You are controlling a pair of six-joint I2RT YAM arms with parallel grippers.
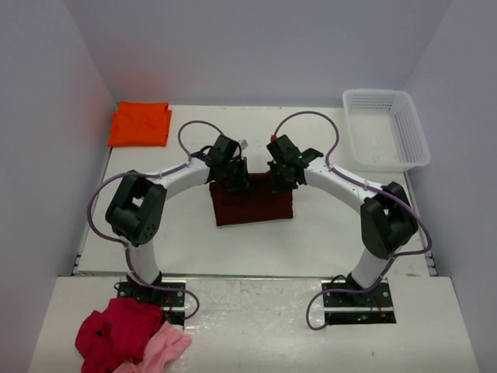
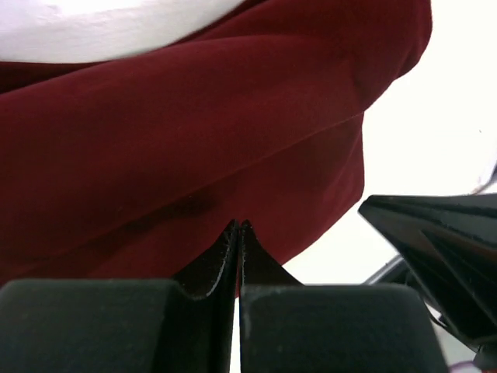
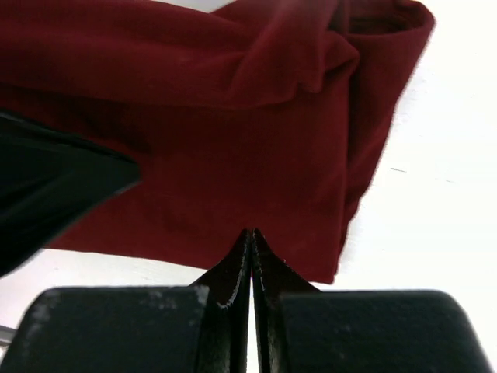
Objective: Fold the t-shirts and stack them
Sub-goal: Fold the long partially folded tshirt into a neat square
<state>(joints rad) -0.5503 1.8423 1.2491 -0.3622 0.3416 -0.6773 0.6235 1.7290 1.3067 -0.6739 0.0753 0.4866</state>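
The dark maroon t-shirt [image 1: 251, 203] lies folded into a rectangle in the middle of the table. My left gripper [image 1: 235, 177] is over its far part and my right gripper [image 1: 281, 180] is close beside it. In the left wrist view the left gripper [image 2: 237, 224] is shut with its tips empty above the maroon cloth [image 2: 194, 132]. In the right wrist view the right gripper [image 3: 252, 231] is shut and empty above the maroon cloth [image 3: 233, 155] the same way. The bright orange t-shirt [image 1: 140, 123] lies folded at the far left corner.
A white mesh basket [image 1: 386, 128] stands at the far right. A crimson-red garment [image 1: 116, 330] and a light pink garment [image 1: 165, 350] lie bunched on the near ledge, left of the left arm's base.
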